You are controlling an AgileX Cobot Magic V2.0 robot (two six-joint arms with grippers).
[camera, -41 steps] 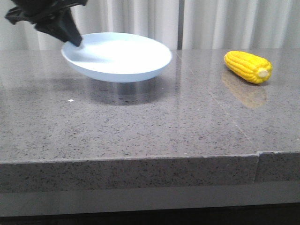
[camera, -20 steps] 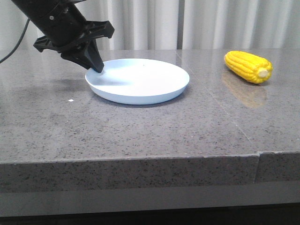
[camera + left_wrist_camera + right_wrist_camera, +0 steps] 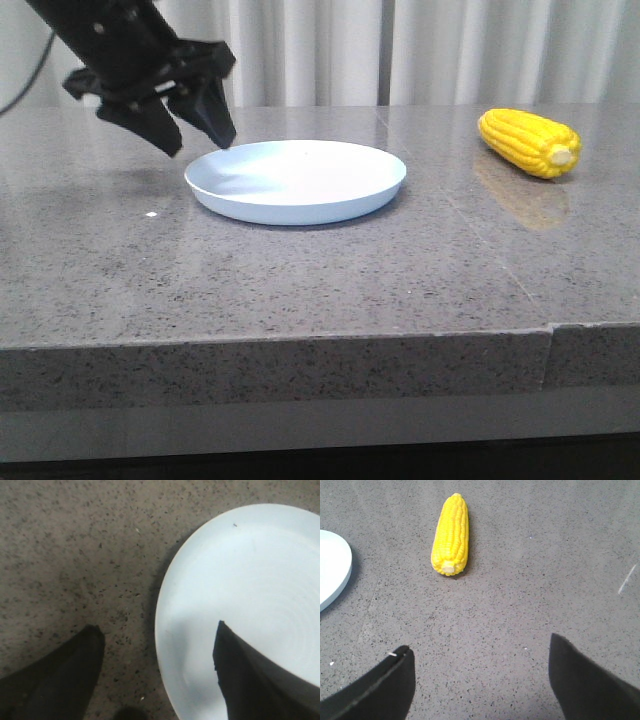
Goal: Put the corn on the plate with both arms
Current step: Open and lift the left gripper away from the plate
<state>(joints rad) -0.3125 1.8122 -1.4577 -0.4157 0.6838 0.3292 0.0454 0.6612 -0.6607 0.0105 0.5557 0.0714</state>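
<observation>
The left gripper [image 3: 195, 135] is hovering with its fingers apart and empty, straddling the near rim of the plate [image 3: 300, 195], which is resting flat on the grey surface [image 3: 300, 290]. Risk: if this gripper descends or sweeps sideways, one finger may be catching the rim and tipping or sliding the plate. The corn [image 3: 530, 142] is lying on the surface well apart from the plate and ahead of the right gripper [image 3: 480, 680], whose fingers are also apart and empty. Risk: the cob is round, so an off-centre closure may be rolling it away. The front view is showing plate and corn together but not the right gripper; the right wrist view is showing that gripper, with the corn's stub end facing the fingers.
</observation>
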